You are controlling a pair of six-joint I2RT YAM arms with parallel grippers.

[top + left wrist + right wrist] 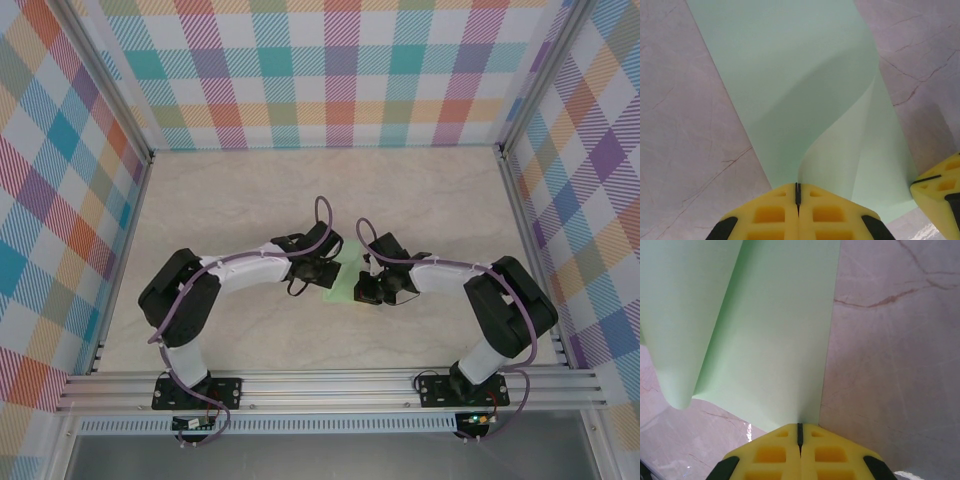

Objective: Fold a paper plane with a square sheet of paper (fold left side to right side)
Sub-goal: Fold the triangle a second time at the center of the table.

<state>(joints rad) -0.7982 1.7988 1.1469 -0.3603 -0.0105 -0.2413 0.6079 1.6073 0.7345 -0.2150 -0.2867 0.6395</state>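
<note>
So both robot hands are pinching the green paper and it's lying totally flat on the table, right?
Not flat. The left gripper and the right gripper both pinch the green paper, but the left wrist view shows it bowed up in a loose curl.

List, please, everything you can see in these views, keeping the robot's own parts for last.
square sheet of paper: one, pale green, mid-table between the grippers, one side lifted and curling
table: one, beige marble pattern, under everything
wall panels: three, multicoloured plaid, left, back, right
frame rails: several, silver, near edge, carrying the arm bases
cables: two, purple, along the arms
left arm: one, black and white, left
right arm: one, black and white, right
left gripper: one, yellow fingers, shut on the paper
right gripper: one, yellow fingers, shut on the paper
</note>
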